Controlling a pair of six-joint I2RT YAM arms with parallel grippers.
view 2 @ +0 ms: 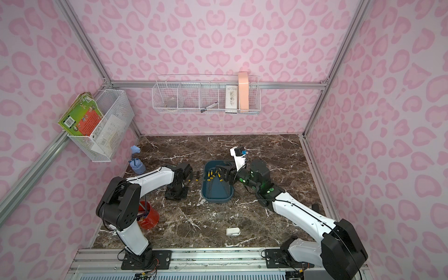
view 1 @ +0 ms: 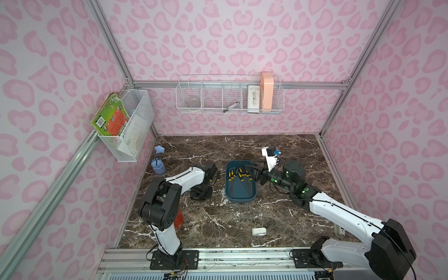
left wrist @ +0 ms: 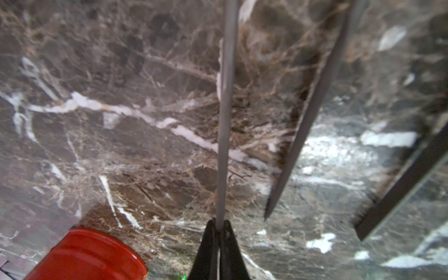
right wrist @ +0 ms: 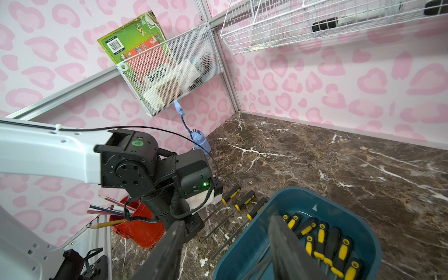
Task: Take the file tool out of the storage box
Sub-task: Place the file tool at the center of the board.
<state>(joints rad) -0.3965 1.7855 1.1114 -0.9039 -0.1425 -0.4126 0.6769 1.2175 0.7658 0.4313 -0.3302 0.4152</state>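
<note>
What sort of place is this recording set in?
Probably a staged robot test cell, not a real workshop: an aluminium frame holds pink-patterned walls, the tabletop is marble-look, and the left arm and right arm are bolted to a front rail.

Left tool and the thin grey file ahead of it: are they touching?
Touching. The left wrist view shows the left tool shut on the grey file, its shaft pinched between the tips.

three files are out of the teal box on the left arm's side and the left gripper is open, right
No, the left gripper is shut on a file by its grey shaft, as the left wrist view shows. The rest holds.
</note>
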